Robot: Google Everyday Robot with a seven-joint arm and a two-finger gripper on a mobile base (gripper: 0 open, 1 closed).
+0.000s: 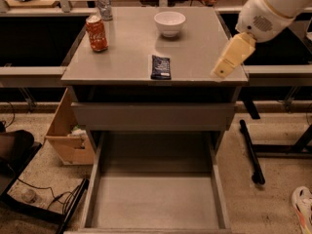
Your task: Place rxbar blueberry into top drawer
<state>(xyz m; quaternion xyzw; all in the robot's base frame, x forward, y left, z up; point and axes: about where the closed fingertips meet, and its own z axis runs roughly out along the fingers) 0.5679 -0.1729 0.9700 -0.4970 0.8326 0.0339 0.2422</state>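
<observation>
The rxbar blueberry [161, 67], a flat dark navy bar with white print, lies on the cabinet top [195, 52] near its front edge, about midway across. The lower drawer [156, 201] stands pulled out below, wide and grey with a bare floor and low side walls. My gripper [230, 58], cream-coloured on a white arm, comes in from the upper right. It hangs over the right front part of the cabinet top, to the right of the bar and apart from it. It holds nothing that I can see.
A red-orange soda can [97, 33] and a silver can [103, 3] stand at the back left, and a white bowl [169, 23] at the back centre. A plain grey drawer front [153, 116] sits above the open drawer. A cardboard box [68, 133] stands on the floor to the left.
</observation>
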